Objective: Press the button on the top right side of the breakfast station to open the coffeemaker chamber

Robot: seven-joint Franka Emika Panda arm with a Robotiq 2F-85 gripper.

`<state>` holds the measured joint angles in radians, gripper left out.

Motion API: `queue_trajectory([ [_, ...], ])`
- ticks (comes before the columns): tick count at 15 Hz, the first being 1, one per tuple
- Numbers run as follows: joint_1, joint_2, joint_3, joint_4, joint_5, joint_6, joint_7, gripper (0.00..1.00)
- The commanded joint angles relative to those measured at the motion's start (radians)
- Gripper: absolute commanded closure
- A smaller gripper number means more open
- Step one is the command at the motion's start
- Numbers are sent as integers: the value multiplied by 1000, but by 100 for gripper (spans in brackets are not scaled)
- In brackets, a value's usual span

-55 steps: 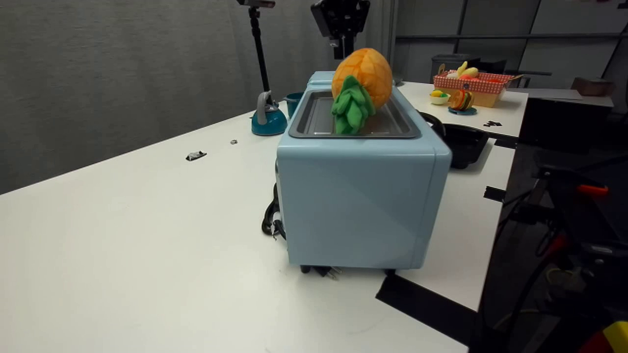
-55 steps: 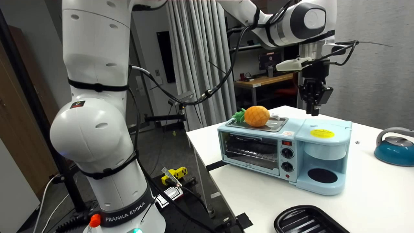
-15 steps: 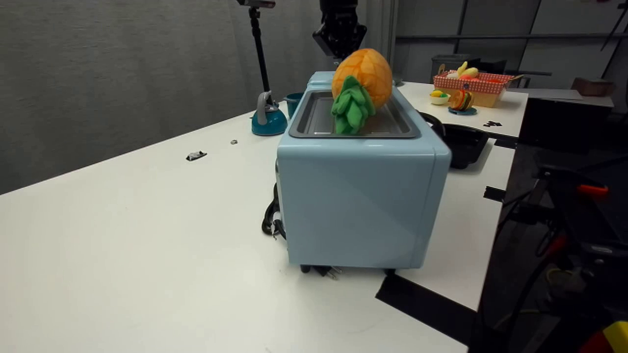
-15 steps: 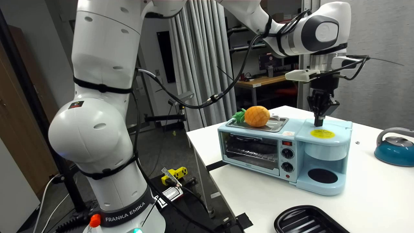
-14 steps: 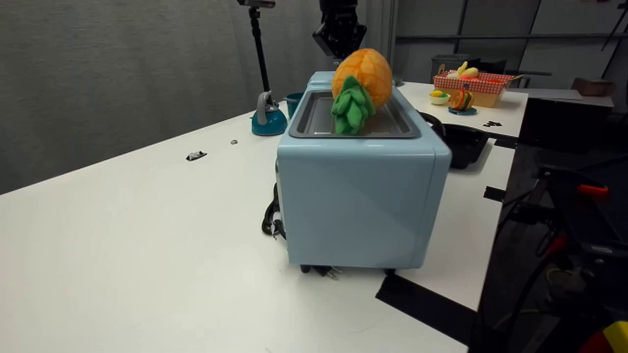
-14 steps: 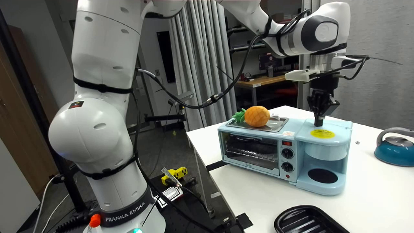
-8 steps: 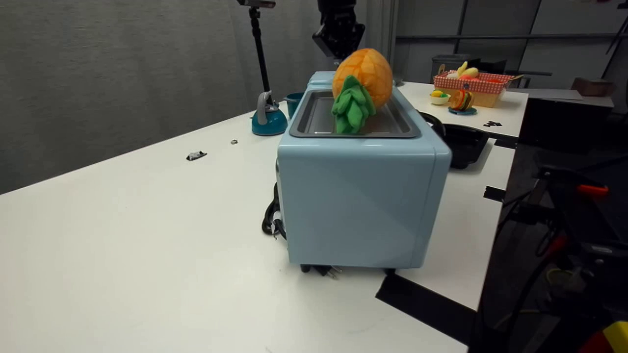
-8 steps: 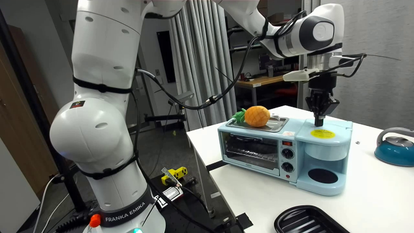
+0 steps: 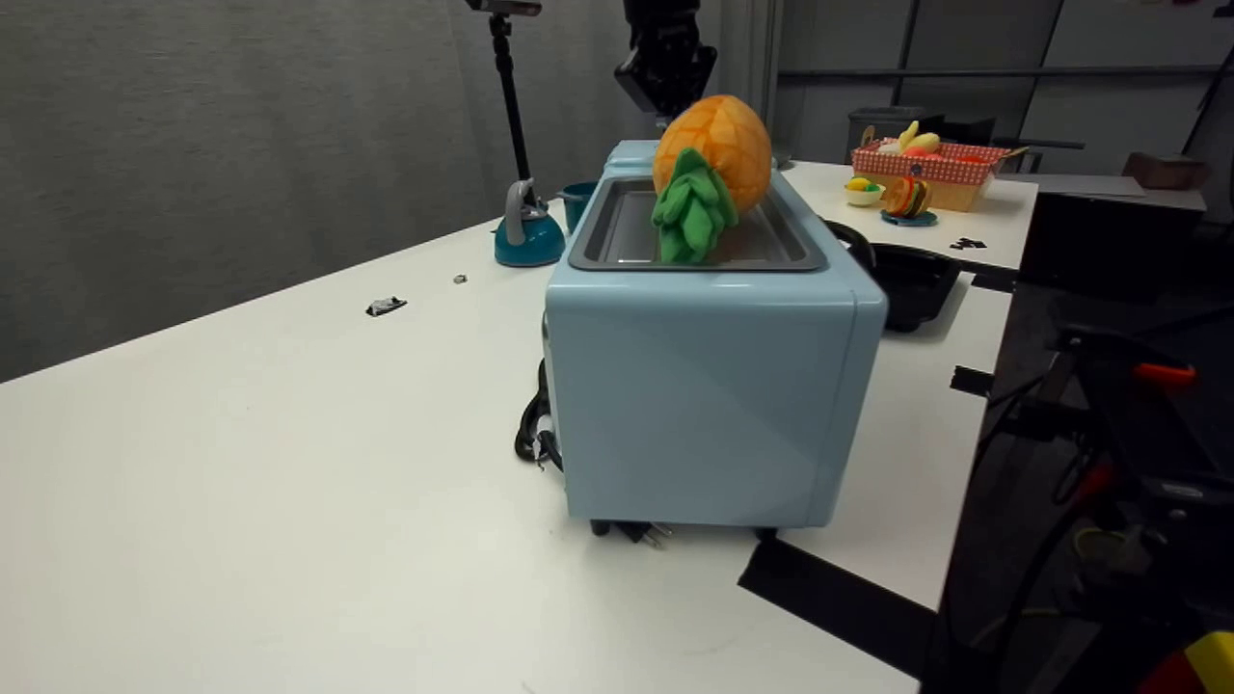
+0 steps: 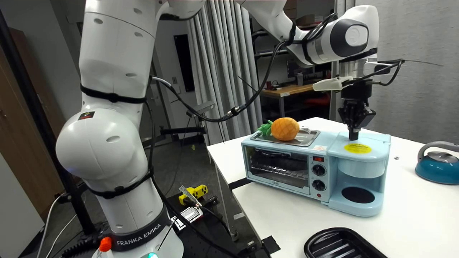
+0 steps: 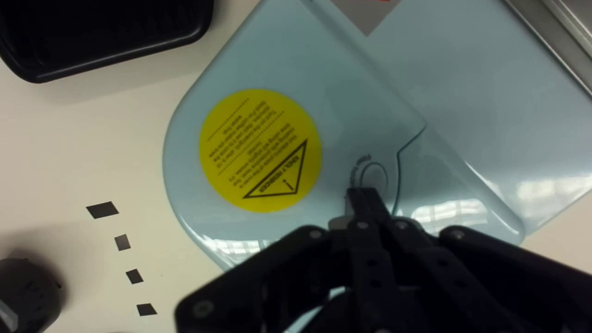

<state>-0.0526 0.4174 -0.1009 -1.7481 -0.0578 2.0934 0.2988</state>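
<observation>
The light-blue breakfast station stands on the white table in both exterior views point(image 9: 704, 405) point(image 10: 331, 175). Its coffeemaker lid point(image 10: 374, 141) is down, with a round yellow sticker point(image 11: 260, 151) on top. In the wrist view the round button point(image 11: 374, 175) lies beside the lid's seam line. My gripper point(image 11: 363, 192) is shut and empty. Its fingertips cover the near part of the button; whether they touch it I cannot tell. In an exterior view the gripper point(image 10: 353, 137) points straight down at the lid's top. In an exterior view its fingertips are hidden behind the plush pineapple.
The orange-and-green plush pineapple point(image 10: 285, 129) lies on the metal tray point(image 10: 308, 140) on the station's top. A black pan point(image 10: 340, 243) is in front of the station. A teal kettle point(image 10: 439, 167) stands beside it. A basket of toy food point(image 9: 921, 173) stands farther back.
Over the last few seconds my gripper has come down from above the station onto the lid. In the last second the wrist shifts slightly left in an exterior view while the fingertips stay put.
</observation>
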Motion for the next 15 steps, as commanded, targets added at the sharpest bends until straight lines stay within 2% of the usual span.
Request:
queue_trajectory([
  [1, -7, -2, -26, -160, -30, 135, -13, 100],
  [7, -4, -150, -24, -302, -25, 255, -19, 100],
  [15, -11, -219, -35, -381, -24, 295, -18, 100],
])
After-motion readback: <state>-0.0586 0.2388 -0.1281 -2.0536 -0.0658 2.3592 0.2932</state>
